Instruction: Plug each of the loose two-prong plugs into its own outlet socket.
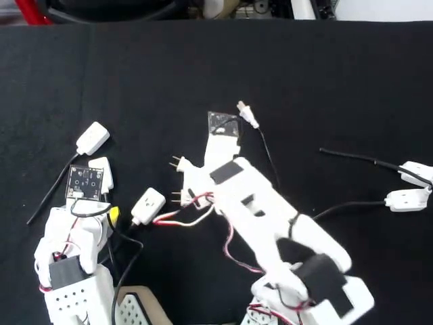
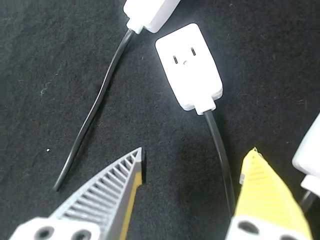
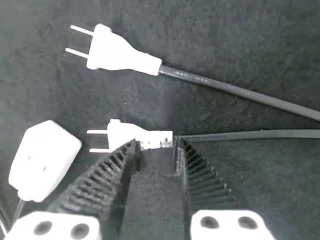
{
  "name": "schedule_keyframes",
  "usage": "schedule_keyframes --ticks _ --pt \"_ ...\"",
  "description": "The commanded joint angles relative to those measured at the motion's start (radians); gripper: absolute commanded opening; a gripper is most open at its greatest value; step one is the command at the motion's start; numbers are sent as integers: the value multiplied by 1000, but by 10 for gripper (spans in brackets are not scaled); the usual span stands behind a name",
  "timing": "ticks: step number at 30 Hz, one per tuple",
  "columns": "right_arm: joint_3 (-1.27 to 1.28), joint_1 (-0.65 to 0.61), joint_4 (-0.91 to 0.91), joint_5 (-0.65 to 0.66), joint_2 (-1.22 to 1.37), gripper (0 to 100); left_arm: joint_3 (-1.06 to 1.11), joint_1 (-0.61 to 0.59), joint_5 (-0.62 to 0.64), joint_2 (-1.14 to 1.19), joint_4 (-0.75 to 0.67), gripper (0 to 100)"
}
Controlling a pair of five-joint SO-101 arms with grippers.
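Nothing is plugged in yet: the right hand [image 3: 156, 144] is part open over one white two-prong plug [image 3: 120, 136] beside a white plastic outlet socket [image 3: 42, 157], while the left hand [image 2: 197, 152] hangs open.

In the left wrist view, the near socket [image 2: 189, 65] ahead of the left gripper [image 2: 197, 150] sends its black cord [image 2: 220, 155] out of sight at the base of the yellow finger [image 2: 265, 195]. A far socket [image 2: 150, 12] farther ahead and a white body [image 2: 309, 160] beside that finger are cut by the picture's edges. At the right gripper [image 3: 156, 146] the gripper partly covers the rear of the near plug [image 3: 122, 136], so contact cannot be told, and from above the right arm [image 1: 270, 217] covers its body and that of the other plug [image 1: 183, 164].
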Motion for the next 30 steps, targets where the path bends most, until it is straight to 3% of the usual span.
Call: schedule_keyframes --ticks 1,22,27,30 --pt "-74 -12 -8 -28 27 120 18 -10 -3 -5 -14 306" --pt "-110 11 -87 -83 188 122 18 -10 -3 -5 -14 306" --pt "-122 5 -72 -110 239 263 18 -10 -3 -5 -14 306" --pt "-136 -9 -43 -110 249 266 18 -10 -3 -5 -14 306"
